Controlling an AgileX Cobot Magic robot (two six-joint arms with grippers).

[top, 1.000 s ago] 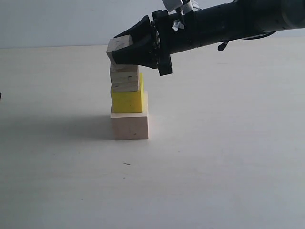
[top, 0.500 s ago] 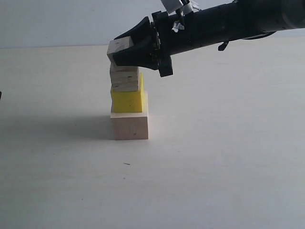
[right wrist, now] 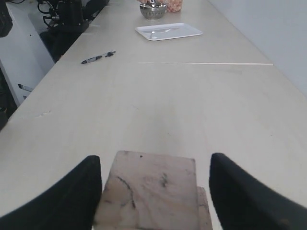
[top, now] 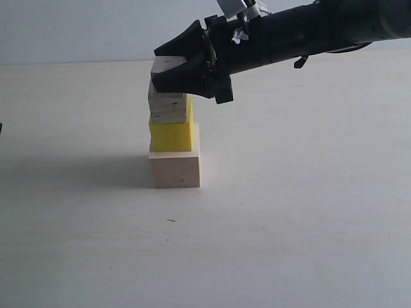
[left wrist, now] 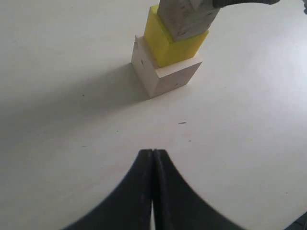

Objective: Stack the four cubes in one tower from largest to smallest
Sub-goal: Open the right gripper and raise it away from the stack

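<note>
Tower (top: 173, 138) stands upright on your counter (top: 289, 212), long axis vertical; smallest cube (top: 166, 65) sits level on top, between your right tool's (right wrist: 156, 165) parted jaws, gap beside one.

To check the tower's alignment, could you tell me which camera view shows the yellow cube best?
The left wrist view: it shows two faces of the yellow cube and the corner between them. The exterior view gives mainly one flat face; the right wrist view shows none of it.
</note>
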